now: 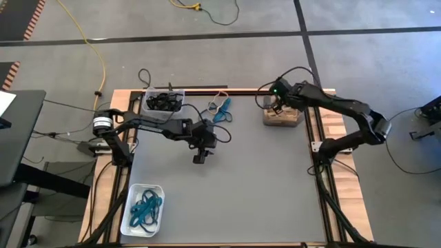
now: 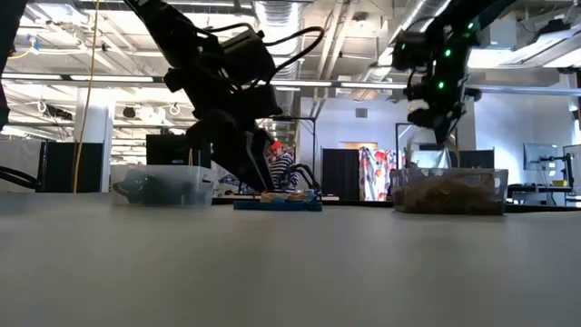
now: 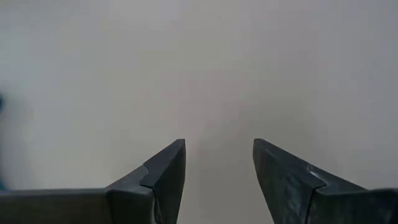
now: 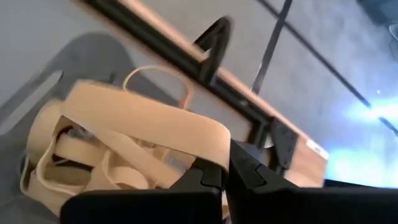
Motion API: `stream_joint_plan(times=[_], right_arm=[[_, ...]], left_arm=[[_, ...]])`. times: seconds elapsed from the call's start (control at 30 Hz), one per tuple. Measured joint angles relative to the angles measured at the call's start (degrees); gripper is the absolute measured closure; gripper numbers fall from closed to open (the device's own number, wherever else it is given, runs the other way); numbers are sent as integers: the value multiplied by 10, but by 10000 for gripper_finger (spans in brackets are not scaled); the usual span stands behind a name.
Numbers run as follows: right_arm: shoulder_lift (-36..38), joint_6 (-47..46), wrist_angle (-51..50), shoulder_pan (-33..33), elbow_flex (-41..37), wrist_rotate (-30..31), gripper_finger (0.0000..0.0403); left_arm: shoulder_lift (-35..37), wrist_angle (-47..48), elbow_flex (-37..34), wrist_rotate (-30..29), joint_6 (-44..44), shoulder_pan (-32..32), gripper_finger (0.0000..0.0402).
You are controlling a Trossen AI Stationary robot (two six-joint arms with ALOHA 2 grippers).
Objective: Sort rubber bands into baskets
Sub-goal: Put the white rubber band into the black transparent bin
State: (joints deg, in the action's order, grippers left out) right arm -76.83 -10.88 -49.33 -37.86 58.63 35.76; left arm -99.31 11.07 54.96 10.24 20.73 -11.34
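Tan band (image 4: pixel 146 127) pinched in our right gripper (image 4: pixel 225 171), directly above the tan basket (image 1: pixel 282 116); left gripper (image 3: pixel 217 165) gapes empty.

Down at table height, the left arm's gripper (image 2: pixel 238 153) reaches low over the grey table (image 2: pixel 290 263), fingers angled toward the surface, and whether they are apart or together can't be made out. Behind it sits a basket (image 2: pixel 165 185) with dark contents, and just right of the fingers lies a flat teal heap of rubber bands (image 2: pixel 278 203). Over on the right, the right arm's gripper (image 2: pixel 438 116) hangs above a clear basket (image 2: pixel 448 192) full of tan bands. A person in stripes (image 2: pixel 282 167) shows far behind
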Motion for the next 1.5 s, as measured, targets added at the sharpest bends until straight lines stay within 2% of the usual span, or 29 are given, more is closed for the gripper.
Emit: stream_joint_plan(times=[0.27,0.5,0.6,0.9,1.03,1.13,1.23,1.33,1.5], right_arm=[[-80,4,0,-1,0,-62,356],[-77,-1,-24,19,0,-72,341],[-53,-15,-47,27,0,-72,310],[29,-75,-138,39,0,-72,157],[65,-118,-146,55,0,-72,131],[88,-138,-112,94,-2,-72,129],[100,-138,-36,146,-18,-72,128],[103,-119,51,201,-39,-69,128],[92,-83,225,283,-96,-29,128]], left_arm=[[0,6,0,0,2,1,223],[0,23,0,0,14,0,223],[0,26,0,-5,24,-2,223],[3,27,0,-22,25,-35,223],[25,28,0,-37,21,-54,223],[53,26,0,-50,21,-70,223],[79,18,0,-57,20,-89,223],[95,12,0,-65,20,-110,223],[87,-10,0,-80,8,-138,223]])
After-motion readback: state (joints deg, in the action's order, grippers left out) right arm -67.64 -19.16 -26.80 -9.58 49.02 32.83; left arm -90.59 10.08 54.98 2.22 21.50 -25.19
